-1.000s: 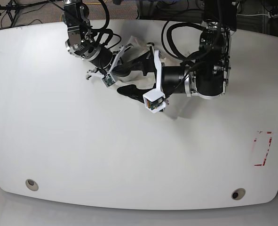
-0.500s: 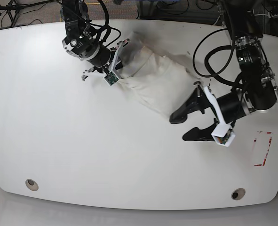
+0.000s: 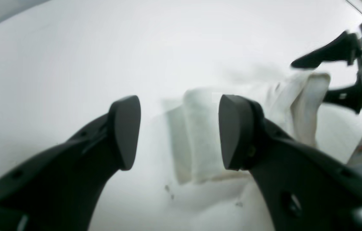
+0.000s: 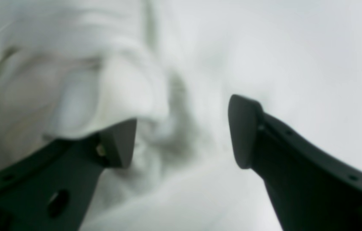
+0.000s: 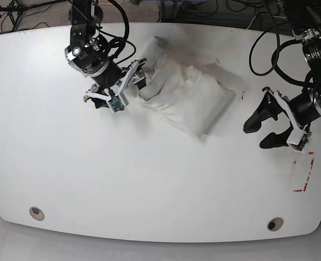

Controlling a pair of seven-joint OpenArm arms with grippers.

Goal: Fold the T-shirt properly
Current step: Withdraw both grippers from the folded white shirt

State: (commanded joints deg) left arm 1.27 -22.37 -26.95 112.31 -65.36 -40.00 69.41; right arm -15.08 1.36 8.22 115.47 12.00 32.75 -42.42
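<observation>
Because the left gripper stands wide open and empty above the tabletop, well apart from the cloth, one-sided pulling could skew the fold. The T-shirt lies bunched between the arms; the right gripper, spread with fabric between its fingers, might drag creases in. Count: one shirt, two grippers, one table.

The light is bright, and the white tabletop glows in the base view. That view is mostly sharp. The left wrist view is a bit fuzzy, with a soft gray shadow beside the T-shirt. The right wrist view is very blurry, and the cloth folds look smeary.
</observation>
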